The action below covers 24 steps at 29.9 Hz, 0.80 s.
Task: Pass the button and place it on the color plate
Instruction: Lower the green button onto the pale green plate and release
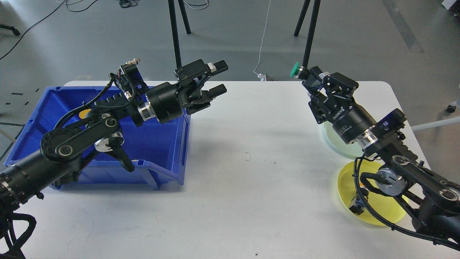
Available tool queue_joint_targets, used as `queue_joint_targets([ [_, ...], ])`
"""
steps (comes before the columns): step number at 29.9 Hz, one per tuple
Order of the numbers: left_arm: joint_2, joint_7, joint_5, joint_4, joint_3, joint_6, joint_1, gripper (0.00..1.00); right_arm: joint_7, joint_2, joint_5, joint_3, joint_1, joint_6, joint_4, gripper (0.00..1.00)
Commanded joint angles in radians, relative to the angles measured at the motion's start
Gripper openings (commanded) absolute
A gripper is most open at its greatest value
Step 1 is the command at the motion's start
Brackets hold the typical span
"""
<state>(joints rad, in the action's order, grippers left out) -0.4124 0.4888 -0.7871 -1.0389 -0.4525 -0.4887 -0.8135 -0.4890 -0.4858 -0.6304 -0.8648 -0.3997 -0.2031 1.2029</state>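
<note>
A green button (pixel 295 70) sits at the tip of my right gripper (pixel 303 73), which is shut on it and holds it in the air above the table's far right. My left gripper (pixel 218 78) is open and empty, above the table just right of the blue bin (pixel 43 104). A pale green plate (pixel 332 138) lies under my right arm, mostly hidden by it. A yellow plate (pixel 346 194) lies nearer the front right, partly hidden by the arm.
The blue bin stands at the left of the white table (pixel 233 172), with a yellow item (pixel 83 113) inside. Black stand legs (pixel 175 36) rise behind the table's far edge.
</note>
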Motion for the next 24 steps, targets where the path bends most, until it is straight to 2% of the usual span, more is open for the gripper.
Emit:
queue_joint_targets([
  [1,0.001,0.0,0.0,0.0,0.0,0.0,0.0,0.92,0.0,-0.106,-0.002,-0.017,0.038,0.01,-0.101,0.0],
  [8,0.003,0.0,0.012,0.0,0.0,0.0,0.0,0.92,0.0,-0.12,-0.014,0.078,0.038,0.022,-0.319,0.01],
  [12,0.003,0.0,0.023,0.0,0.0,0.0,0.002,0.92,0.0,-0.097,-0.014,0.144,0.022,0.065,-0.384,0.06],
  [19,0.003,0.0,0.023,0.0,0.0,0.0,0.007,0.92,0.004,-0.04,-0.008,0.185,-0.001,0.102,-0.441,0.27],
  [24,0.003,0.0,0.023,0.0,0.0,0.0,0.007,0.92,0.018,-0.039,-0.003,0.184,-0.004,0.106,-0.439,0.51],
])
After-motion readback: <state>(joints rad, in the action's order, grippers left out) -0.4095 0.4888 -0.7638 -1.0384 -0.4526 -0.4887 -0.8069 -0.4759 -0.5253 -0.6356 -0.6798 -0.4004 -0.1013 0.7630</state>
